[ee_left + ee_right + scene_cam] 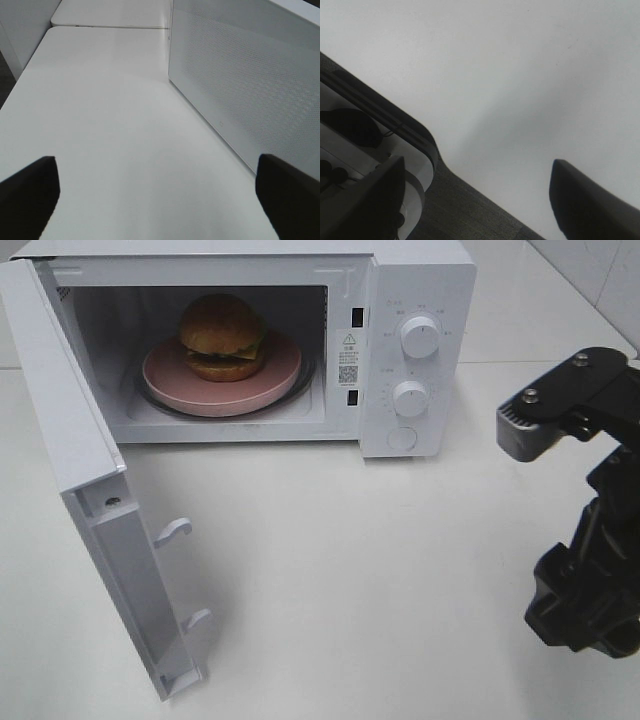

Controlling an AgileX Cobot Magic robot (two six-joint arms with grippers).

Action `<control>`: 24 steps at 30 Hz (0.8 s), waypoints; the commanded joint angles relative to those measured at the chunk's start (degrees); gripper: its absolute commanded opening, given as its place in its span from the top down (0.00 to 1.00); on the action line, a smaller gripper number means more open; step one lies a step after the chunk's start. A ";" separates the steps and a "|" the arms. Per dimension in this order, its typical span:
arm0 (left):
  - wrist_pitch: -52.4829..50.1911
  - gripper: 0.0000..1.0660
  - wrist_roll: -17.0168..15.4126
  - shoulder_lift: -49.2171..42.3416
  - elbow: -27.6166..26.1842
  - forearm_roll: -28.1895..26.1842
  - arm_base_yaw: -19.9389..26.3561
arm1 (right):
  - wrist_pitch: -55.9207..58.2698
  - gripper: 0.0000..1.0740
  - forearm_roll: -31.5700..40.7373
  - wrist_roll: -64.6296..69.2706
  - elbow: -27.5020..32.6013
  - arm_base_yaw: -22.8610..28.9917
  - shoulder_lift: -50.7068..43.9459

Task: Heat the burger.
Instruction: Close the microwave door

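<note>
Only the high camera shows the burger (222,337). It sits upright on a round pink plate (282,378) inside the white microwave (420,290), about the middle of the oven. The door (60,410) hangs wide open, swung out toward the front left, and two latch hooks (172,531) stick out from its inner face. Two round knobs (419,337) stand one above the other on the control panel (400,445), to the right of the oven's mouth. In front lies the bare white table (350,570), and nothing stands between it and the burger.

The left wrist camera gives what the high view lacks: the left gripper (156,159), which the high camera does not catch at all. Its two dark fingertips (30,195) stand far apart over the table with nothing between them. Just beside it rises a white, finely dotted wall (235,85) of the microwave; whether this is the door or the side cannot be told.

The right wrist camera shows the right gripper (476,167) likewise spread wide and holding nothing. It is above the table's edge, where a strip of dark floor (465,212) and some grey hardware (360,145) show. In the high view the black right arm (585,590) stands at the right edge, well apart from the microwave and off to the side of the control panel. Its fingers cannot be made out there.
</note>
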 commanded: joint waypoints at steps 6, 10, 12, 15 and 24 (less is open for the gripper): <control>-0.80 0.04 -0.23 -1.26 0.23 -0.23 0.23 | 1.72 0.29 0.46 4.81 4.01 -0.40 -9.34; -0.80 0.04 -0.23 -1.26 0.23 -0.23 0.23 | 1.95 0.29 1.89 5.33 5.27 -3.72 -11.86; -0.80 0.04 -0.23 -1.26 0.23 -0.23 0.23 | 1.89 0.29 3.27 5.27 6.76 -9.05 -14.95; -0.80 0.04 -0.23 -1.26 0.23 -0.23 0.23 | 1.89 0.29 3.44 5.33 8.94 -13.98 -20.45; -0.80 0.04 -0.23 -1.26 0.23 -0.23 0.23 | 1.95 0.29 3.72 5.79 11.97 -20.86 -31.51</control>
